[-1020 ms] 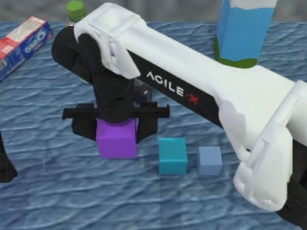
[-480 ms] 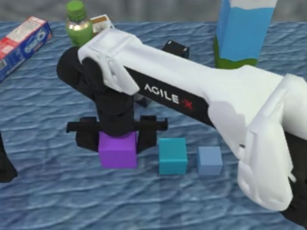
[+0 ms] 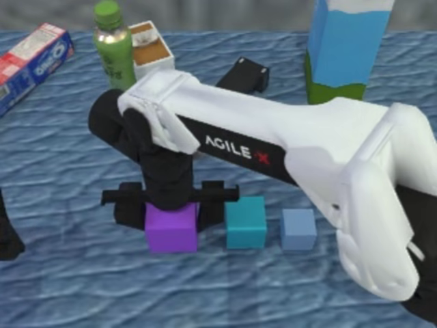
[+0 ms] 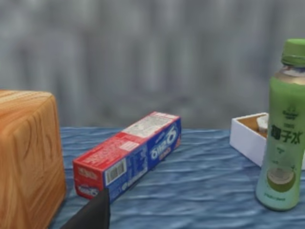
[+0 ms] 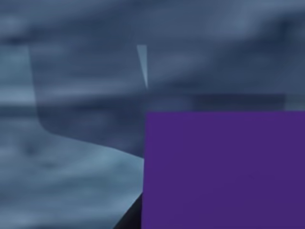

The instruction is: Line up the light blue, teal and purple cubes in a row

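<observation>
Purple cube: leftmost of the three, low over or on the blue cloth; whether it touches down I cannot tell
Left arm: parked at the far left table edge, only a dark sliver in view, fingers not readable
Right gripper: straddles the purple cube, fingers narrowed onto its two sides, apparently gripping it
Teal cube: just right of the purple one, small gap, front edges nearly level
Light blue cube: just right of the teal, apart, same line
Row: looks all but complete
Risk: right finger sits close to the teal cube, so opening wide could nudge it out of line
Risk: letting go while the cube hangs above the cloth could let it tip or twist
</observation>
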